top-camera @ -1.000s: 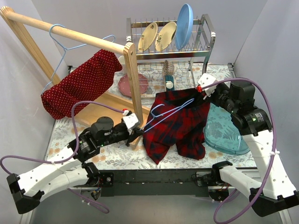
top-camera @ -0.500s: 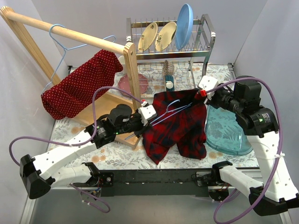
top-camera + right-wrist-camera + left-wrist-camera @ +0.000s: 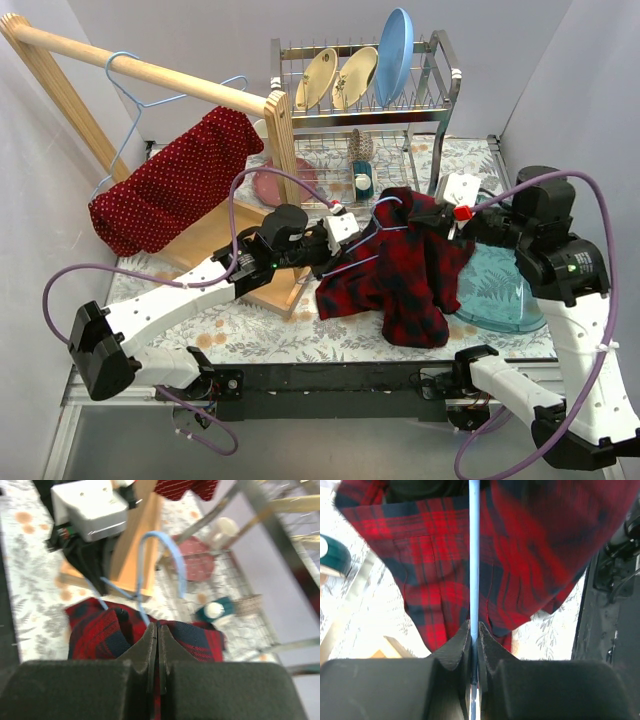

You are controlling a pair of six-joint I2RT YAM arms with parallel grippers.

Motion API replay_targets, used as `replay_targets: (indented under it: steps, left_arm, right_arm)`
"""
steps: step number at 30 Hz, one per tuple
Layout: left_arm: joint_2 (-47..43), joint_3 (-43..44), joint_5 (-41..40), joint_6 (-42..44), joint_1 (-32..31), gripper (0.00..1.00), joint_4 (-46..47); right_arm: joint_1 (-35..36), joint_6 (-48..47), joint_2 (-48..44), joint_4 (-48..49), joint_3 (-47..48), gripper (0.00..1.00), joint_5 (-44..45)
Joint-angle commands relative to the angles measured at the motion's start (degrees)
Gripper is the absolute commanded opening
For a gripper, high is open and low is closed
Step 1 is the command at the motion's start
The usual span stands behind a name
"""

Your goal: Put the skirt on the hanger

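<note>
- Here, the left gripper pinches the blue hanger.
- The right gripper clamps the plaid shirt, apparently its collar.
- The skirt hangs below wooden rail.

Left wrist view: the plaid shirt is motion-blurred and cut off by the top edge. The blue hanger wire disappears between the fingers of the left gripper. Right wrist view: the dish rack is blurred and cropped at the right edge.
</note>
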Motion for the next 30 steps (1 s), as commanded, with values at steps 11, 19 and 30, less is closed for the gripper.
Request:
replay_targets:
  steps: [11, 19, 30]
  left_arm:
    - [-9.7, -12.1, 8.0, -5.3, 1.6, 0.00, 18.6]
    - [-8.3, -15.5, 9.0, -12.5, 3.2, 0.00, 30.2]
    - [-6.4, -17.6, 13.1, -16.5, 4.5, 0.00, 39.5]
  right_arm:
    - [4.3, 2.4, -0.7, -0.2, -9.0, 0.02, -10.9]
    - [8.8, 0.3, -1.7, -3.4, -14.3, 0.08, -9.6]
    - [10.8, -3.6, -8.7, -10.6, -15.4, 0.58, 14.2]
